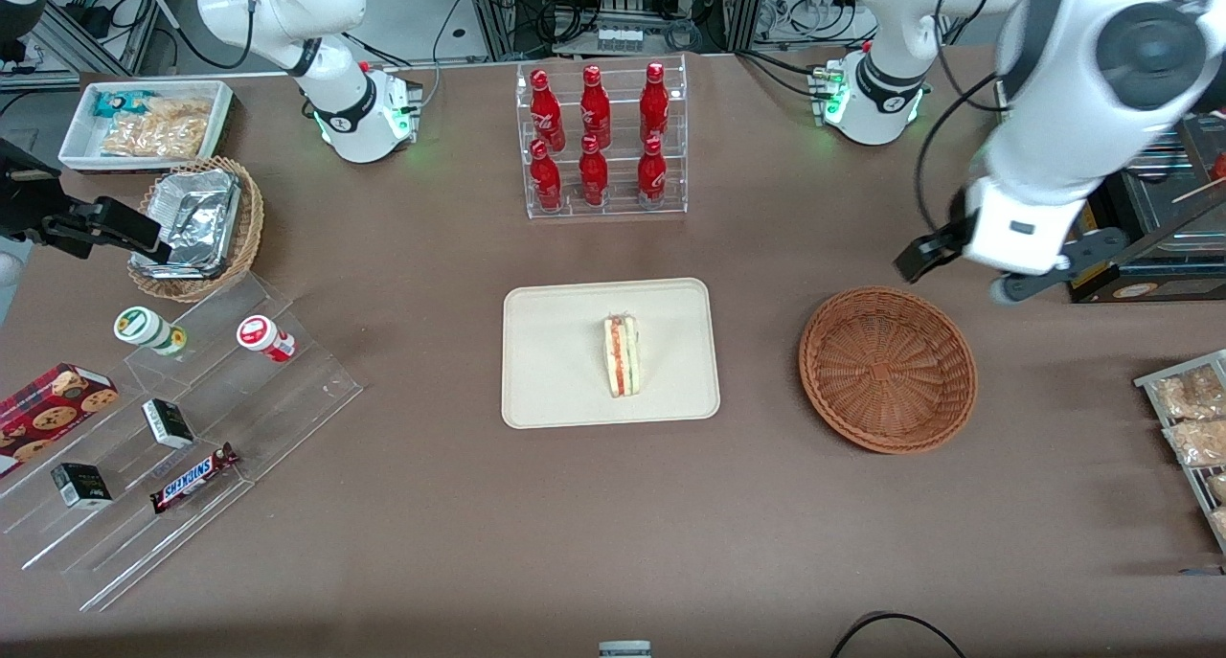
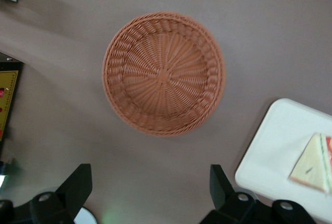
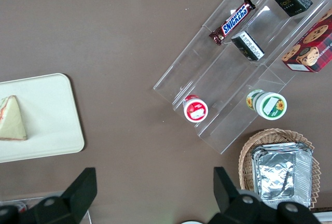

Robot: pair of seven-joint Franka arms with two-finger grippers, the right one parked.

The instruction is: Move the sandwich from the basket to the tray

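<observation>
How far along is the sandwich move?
Looks done: the sandwich lies on the tray, and the basket holds nothing. In hand: nothing; the gripper is open, up above the table beside the basket, toward the working arm's end. Left: nothing of the placement itself, as far as these views show.

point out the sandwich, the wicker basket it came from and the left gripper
sandwich (image 1: pixel 623 355): front view, on its striped filling edge, lying on the tray.
basket (image 1: pixel 888 368): front view, on the woven floor, nothing in it.
gripper (image 2: pixel 150 193): left wrist view, midway between the open fingertips, above the table beside the basket.
</observation>
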